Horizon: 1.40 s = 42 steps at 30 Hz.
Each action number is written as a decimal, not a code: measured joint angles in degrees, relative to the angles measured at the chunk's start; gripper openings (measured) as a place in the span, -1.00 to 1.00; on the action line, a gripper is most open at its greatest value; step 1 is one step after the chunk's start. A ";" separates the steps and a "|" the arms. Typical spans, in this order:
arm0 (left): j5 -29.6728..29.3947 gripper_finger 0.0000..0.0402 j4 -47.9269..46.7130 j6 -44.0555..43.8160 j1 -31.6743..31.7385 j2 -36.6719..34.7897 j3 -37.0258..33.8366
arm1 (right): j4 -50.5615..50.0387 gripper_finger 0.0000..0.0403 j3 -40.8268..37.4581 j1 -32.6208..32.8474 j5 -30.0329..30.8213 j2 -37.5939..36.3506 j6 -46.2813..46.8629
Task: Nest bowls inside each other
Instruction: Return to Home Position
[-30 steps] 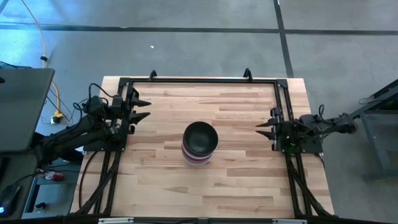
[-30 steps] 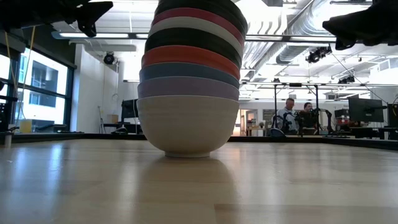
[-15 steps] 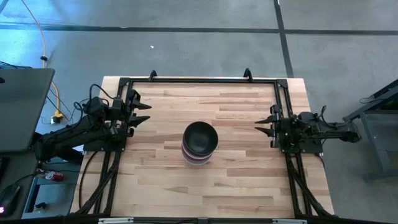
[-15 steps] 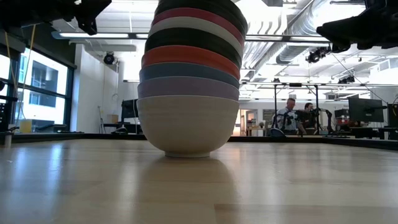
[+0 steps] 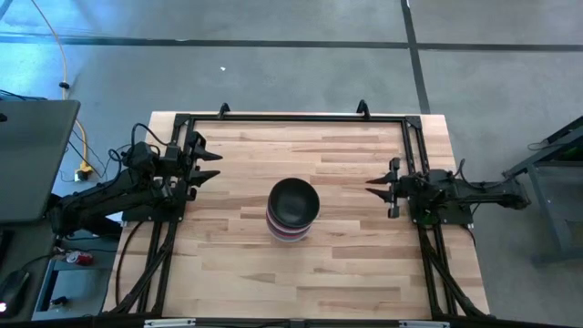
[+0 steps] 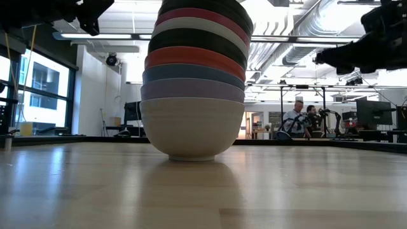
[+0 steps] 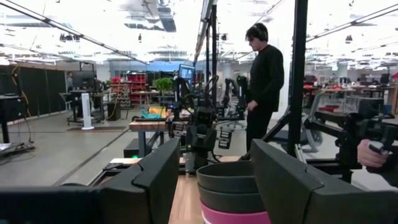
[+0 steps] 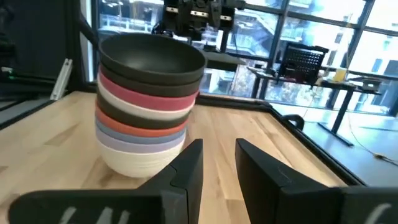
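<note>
Several bowls are nested in one stack (image 5: 292, 210) in the middle of the table, its cream bottom bowl (image 6: 192, 130) resting on the wood. Above it come lavender, blue, red-orange, black, white and pink bowls, with black bowls on top (image 8: 152, 59). My left gripper (image 5: 208, 165) is open, hovering at the table's left side and facing the stack (image 7: 231, 190). My right gripper (image 5: 377, 186) is mostly closed, hovering at the right side, apart from the stack (image 8: 149, 112). Both grippers are empty.
A black rail frame (image 5: 291, 118) runs along the table's far edge and both sides. Bare wood (image 5: 291, 282) surrounds the stack. A laptop (image 5: 32, 159) sits off the table's left. People (image 6: 296, 117) and a standing person (image 7: 264, 81) are in the room beyond.
My right gripper has moved toward the table's left, closer to the stack, and has come lower. The stack has stayed where it was.
</note>
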 joint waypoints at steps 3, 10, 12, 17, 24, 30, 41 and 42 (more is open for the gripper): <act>0.00 -0.07 0.00 0.00 0.00 0.00 0.00 | 2.49 -0.58 -0.04 -0.02 -0.65 0.15 -1.10; 0.02 -0.07 -1.01 0.32 0.00 0.00 0.00 | 5.21 -0.58 -0.04 0.00 -5.72 0.12 -2.64; 0.04 -0.07 -1.71 0.44 0.00 0.00 0.00 | 5.46 -0.58 -0.04 0.00 -7.82 0.12 -2.12; 0.36 -0.07 -3.00 1.03 0.00 0.00 0.00 | 4.58 -0.58 -0.04 0.03 -9.50 0.12 -1.10; 2.73 -0.07 -2.61 1.50 0.00 -0.02 -2.41 | 4.08 -0.58 -0.07 0.02 -9.11 0.12 0.51; 2.82 -0.07 2.34 0.29 0.00 -0.02 -6.28 | 4.04 -0.58 -0.07 0.02 -9.13 0.12 1.41; -9.91 -0.07 12.93 -1.69 -7.99 -0.02 -13.58 | 3.62 -0.58 -0.11 0.00 -8.81 0.12 0.73; -11.85 -0.07 12.94 -0.94 -9.36 -0.02 -13.96 | 3.57 -0.58 -0.11 0.00 -8.81 0.12 0.49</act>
